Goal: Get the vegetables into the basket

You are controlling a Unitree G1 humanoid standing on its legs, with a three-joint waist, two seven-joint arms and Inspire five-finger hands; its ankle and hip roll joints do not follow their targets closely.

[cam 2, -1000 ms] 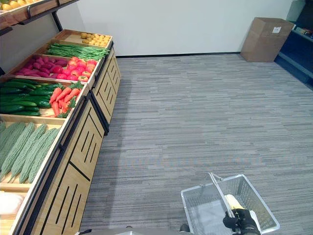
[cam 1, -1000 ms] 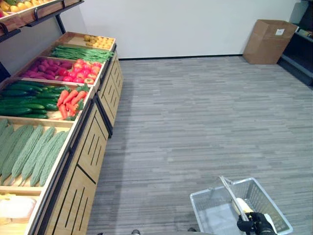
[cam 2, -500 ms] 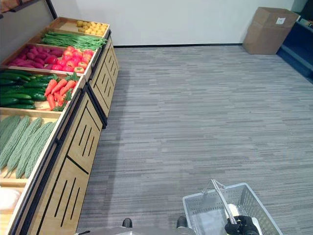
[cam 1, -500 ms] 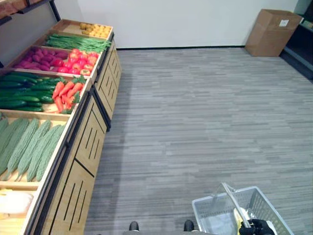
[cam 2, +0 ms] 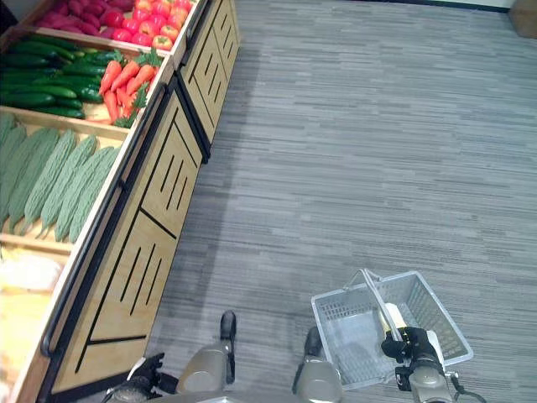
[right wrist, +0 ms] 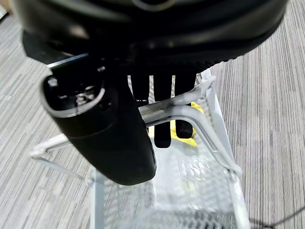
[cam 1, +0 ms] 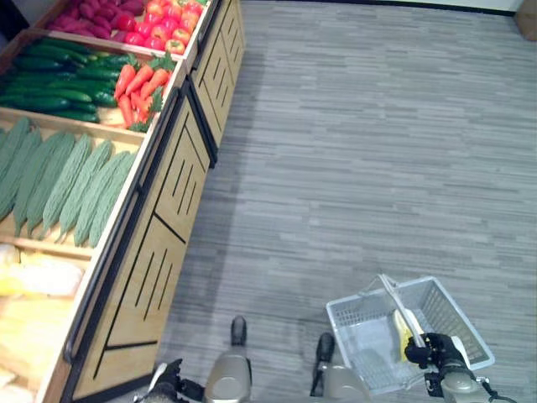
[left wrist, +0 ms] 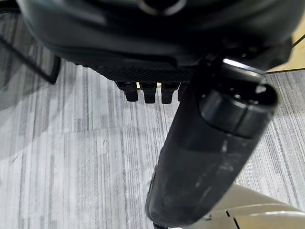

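Fingers [right wrist: 162, 102] of my right hand [cam 1: 430, 348] curled round the basket [cam 1: 352, 323] handle at 5 o'clock; my left hand [cam 1: 166, 379] hung open, holding nothing.

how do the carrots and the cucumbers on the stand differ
The carrots are orange with leafy green tops; the cucumbers are dark green all over. The carrots are short and tapered, the cucumbers longer and even in width. The carrots form a small pile, the cucumbers a wider one. Both lie side by side in the same wooden bin.
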